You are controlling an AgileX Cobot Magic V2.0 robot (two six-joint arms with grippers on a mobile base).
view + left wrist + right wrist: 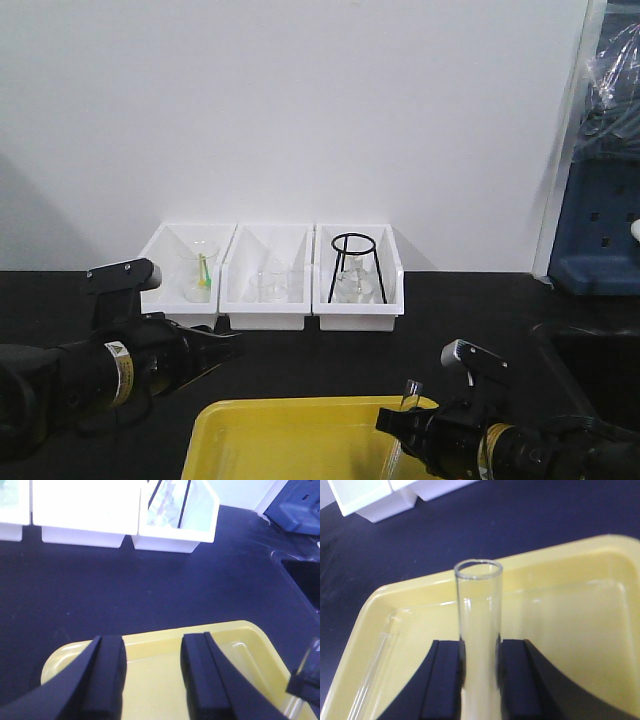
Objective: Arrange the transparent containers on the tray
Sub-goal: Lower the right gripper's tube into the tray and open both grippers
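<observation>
Right fingers [445, 680] are clamping a glass tube [479, 610] over the yellow tray [560, 560]. Left fingers [107, 675] are hanging apart, empty, near its edge.

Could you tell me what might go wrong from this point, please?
1. The right gripper clamps a bare glass tube over the yellow tray; squeezed harder or released too high, it could crack or bounce out.
2. What looks like another tube lies along the tray's left side; a rolling tube could knock it.
3. The left gripper hangs open over the same tray, so the arms might collide.
</observation>
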